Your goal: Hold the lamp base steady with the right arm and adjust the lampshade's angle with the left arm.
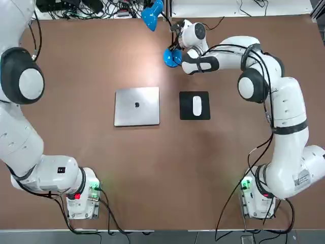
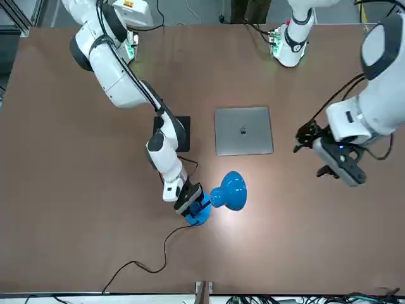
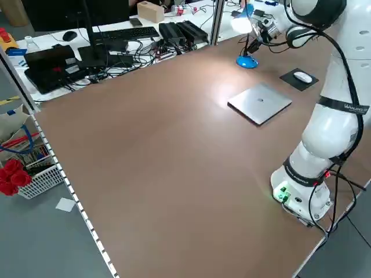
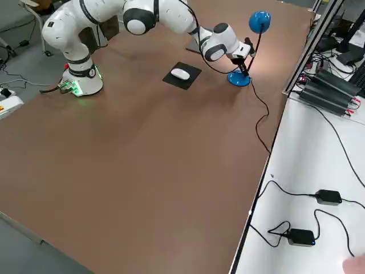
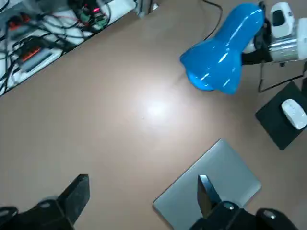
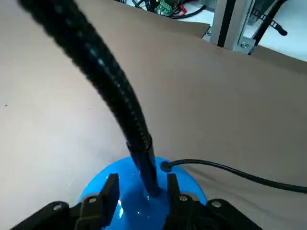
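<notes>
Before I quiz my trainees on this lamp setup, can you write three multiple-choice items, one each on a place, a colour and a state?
1. Where is the right gripper?
A. over the laptop
B. at the lamp base, fingers either side of the stem
C. parked near its own mount

2. What colour is the lampshade?
A. red
B. white
C. blue

3. How are the left gripper fingers?
A. spread wide, empty
B. clamped on the lampshade
C. holding the mouse

Answers: 1 B, the right wrist view shows both fingers flanking the stem on the blue disc. 2 C, bright blue in the left wrist view. 3 A, bare table shows between them, the shade well off.
</notes>
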